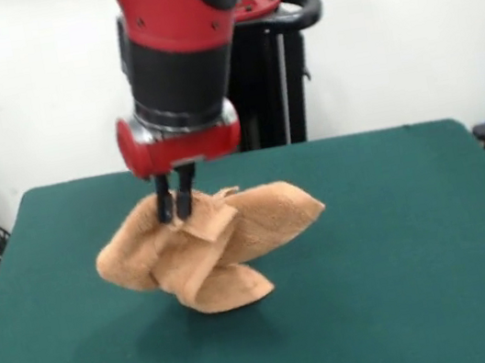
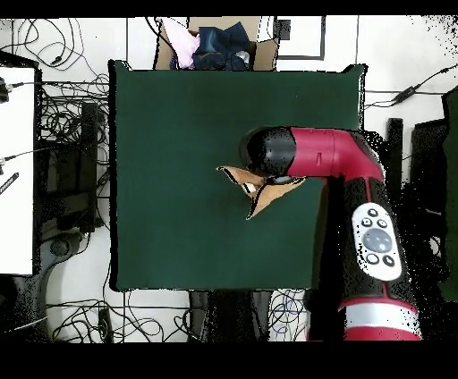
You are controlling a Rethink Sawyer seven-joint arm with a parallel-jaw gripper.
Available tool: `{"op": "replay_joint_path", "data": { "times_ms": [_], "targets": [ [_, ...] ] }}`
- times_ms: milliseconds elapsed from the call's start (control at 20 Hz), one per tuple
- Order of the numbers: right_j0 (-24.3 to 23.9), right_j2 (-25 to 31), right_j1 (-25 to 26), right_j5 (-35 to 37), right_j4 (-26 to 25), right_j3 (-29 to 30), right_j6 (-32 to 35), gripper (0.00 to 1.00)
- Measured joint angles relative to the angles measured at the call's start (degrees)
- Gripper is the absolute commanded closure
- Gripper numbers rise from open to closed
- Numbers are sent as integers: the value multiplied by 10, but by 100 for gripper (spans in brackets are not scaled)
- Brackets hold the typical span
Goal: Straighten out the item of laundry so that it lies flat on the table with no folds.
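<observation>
one dark green bench [image 1: 401,239] carries one orange-tan towel [image 1: 224,240], bunched in folds left of centre and lifted, its lowest fold about at the surface. one gripper [image 1: 177,213] on the red and black arm [image 1: 179,52] is clenched on the towel's top, fingers close together. no readable writing shows.

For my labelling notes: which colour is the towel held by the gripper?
Light orange-tan, plain; the towel shows best in the front view.
</observation>
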Motion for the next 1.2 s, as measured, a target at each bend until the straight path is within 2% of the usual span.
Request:
{"op": "replay_joint_path", "data": {
  "times_ms": [350, 1200],
  "targets": [
    [-25, 0, -43, 0, 1, 32, 0, 100],
    [-32, 0, -136, 5, 6, 99, 0, 100]
  ]
}}
